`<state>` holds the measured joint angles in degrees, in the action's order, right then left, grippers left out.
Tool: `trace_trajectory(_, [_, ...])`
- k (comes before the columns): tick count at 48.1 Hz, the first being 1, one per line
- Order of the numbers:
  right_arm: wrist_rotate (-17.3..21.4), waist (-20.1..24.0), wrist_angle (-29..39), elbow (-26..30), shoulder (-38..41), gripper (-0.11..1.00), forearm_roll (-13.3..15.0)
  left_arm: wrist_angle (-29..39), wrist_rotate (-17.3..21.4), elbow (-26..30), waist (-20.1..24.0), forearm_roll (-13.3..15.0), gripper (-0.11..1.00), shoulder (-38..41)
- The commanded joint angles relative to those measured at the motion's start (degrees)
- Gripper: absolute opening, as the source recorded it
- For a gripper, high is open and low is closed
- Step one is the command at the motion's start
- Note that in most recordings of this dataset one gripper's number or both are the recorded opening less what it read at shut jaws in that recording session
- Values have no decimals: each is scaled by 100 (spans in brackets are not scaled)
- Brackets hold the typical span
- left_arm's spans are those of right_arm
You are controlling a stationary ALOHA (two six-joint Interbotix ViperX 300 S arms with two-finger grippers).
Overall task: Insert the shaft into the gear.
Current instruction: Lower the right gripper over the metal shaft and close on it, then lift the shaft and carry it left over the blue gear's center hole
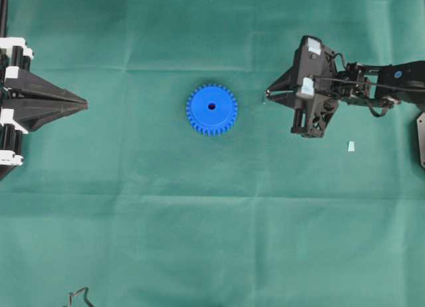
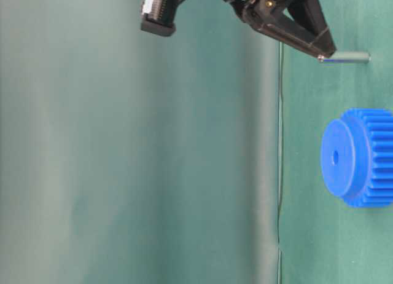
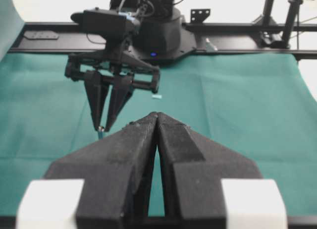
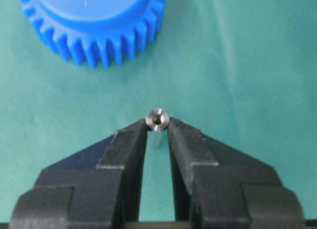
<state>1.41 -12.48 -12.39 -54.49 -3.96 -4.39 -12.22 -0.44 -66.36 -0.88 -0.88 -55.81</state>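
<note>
The blue gear (image 1: 212, 109) lies flat on the green cloth at the table's middle, hub and centre hole facing up; the right wrist view has its teeth (image 4: 94, 21) at the top left. My right gripper (image 1: 267, 93) is a short way to the gear's right, shut on the shaft (image 4: 158, 120). The thin silvery pin (image 2: 347, 57) stands upright, pinched at its top end between the fingertips (image 2: 325, 53). Its shiny round end shows between the tips. My left gripper (image 1: 85, 103) rests at the far left, shut and holding nothing, its tips (image 3: 156, 115) together.
A small pale-blue scrap (image 1: 350, 145) lies on the cloth to the right, below the right arm. The green cloth (image 1: 212, 240) covers the whole table. The right arm's base (image 3: 158, 35) stands at the table's far right.
</note>
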Motion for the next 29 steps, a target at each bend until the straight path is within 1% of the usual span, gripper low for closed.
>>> trace_trajectory(1, [-26, -9, 149, 141, -396, 17, 0, -9, -9, 149, 0, -18, 0, 18])
trace_trajectory(8, [-70, -18, 835, 308, -1020, 17, 62, 26, -9, 149, 0, -18, 0, 18])
trace_trajectory(11, [-88, -18, 1222, 422, -1310, 17, 132, 35, -9, 149, 9, -18, 0, 18])
trace_trajectory(16, [-88, -18, 1617, 536, -1626, 17, 246, 62, -9, 149, 9, -18, 0, 18])
trace_trajectory(22, [-88, -18, 1723, 536, -1784, 17, 281, 79, -9, 149, 9, -18, 0, 18])
trace_trajectory(29, [-79, -18, 1723, 580, -1723, 17, 290, 79, -9, 149, 0, -18, 0, 18])
